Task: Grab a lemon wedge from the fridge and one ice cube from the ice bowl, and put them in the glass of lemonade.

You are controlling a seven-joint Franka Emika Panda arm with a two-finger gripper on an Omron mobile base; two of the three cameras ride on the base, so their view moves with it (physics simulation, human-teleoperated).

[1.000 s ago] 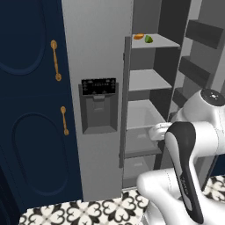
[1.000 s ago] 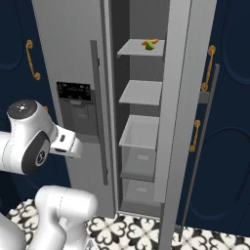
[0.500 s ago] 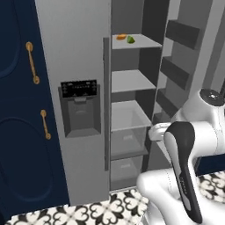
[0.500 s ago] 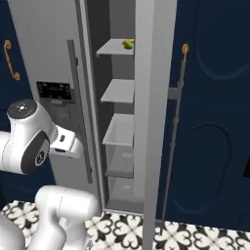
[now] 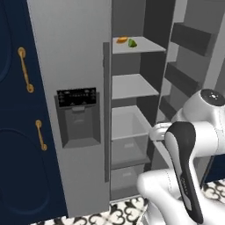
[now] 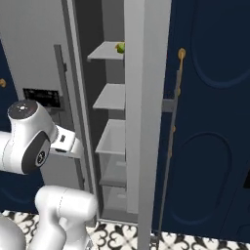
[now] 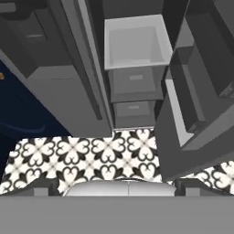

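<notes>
Fridge: tall grey two-door fridge (image 5: pixel 70 66), right door swung open, left door shut with black control panel (image 5: pixel 76 97) and dispenser recess below it.
Top shelf: green lemon wedge (image 5: pixel 132 43) beside an orange piece (image 5: pixel 121 40), well above the arm.
Lower compartment: clear drawers (image 7: pixel 132 43).
Surround: navy cabinets with brass handles (image 5: pixel 25 75).
Floor: black-and-white patterned tiles (image 7: pixel 91 155).
Jaws: parted.
</notes>
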